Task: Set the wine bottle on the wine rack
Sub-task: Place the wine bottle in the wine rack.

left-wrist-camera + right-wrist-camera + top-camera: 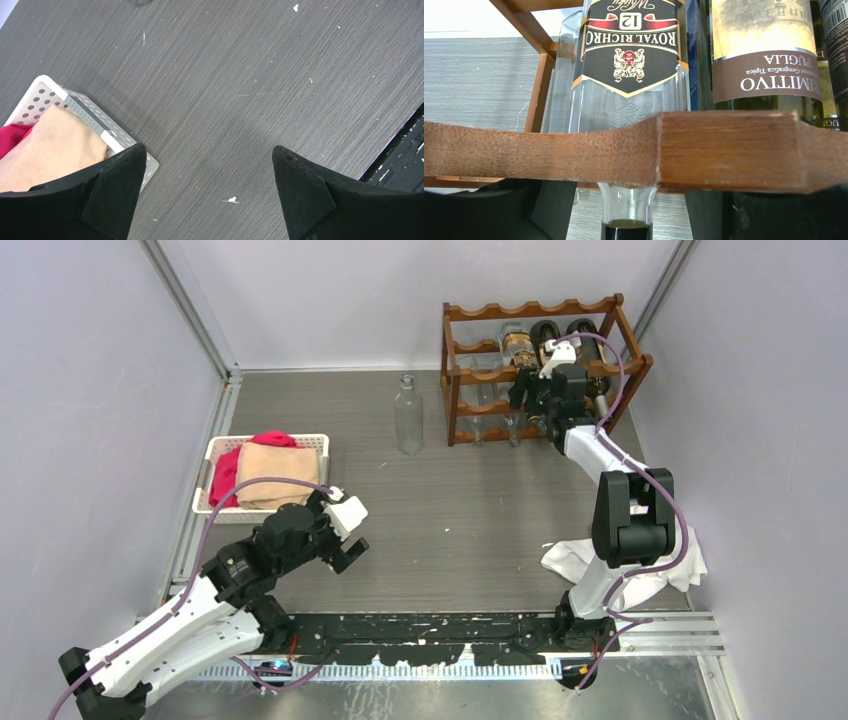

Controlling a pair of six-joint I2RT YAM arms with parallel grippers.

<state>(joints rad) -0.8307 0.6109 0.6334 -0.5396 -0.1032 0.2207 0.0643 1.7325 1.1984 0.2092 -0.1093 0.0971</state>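
**Basket** [310, 440] (cloths [280, 472] inside): well left of the rack [530, 311], not in play.

**Left claw** [208, 150]: hovers over the table [450, 520] beside the basket, far from the rack. The jaws are spread wide and there is nothing between them.

**Glass bottle** [407, 415]: stands upright just left of the rack, untouched.

**Wine bottle** [629, 65]: lies on its side in the rack, in an upper tier (judged from the overhead view). Its neck passes the front rail [724, 150] toward the arms. A dark bottle [764, 50] lies close on its right; whether they touch, I cannot tell. Placement judged done or nearly so.

**Right claw** [629, 165]: at the rack's front, jaws partly apart and straddling the neck, with a gap showing on each side. No grip is seen (the fingertips are hidden behind the rail).

**Hazards, as judged:**
- A crooked withdrawal could let a finger snag the neck and drag the wine bottle back out.
- The rail crosses the fingers, so lifting before backing off could hook the rack and tip it.
- If the wine bottle is not seated in its scallop, a nudge could roll it against the dark bottle.
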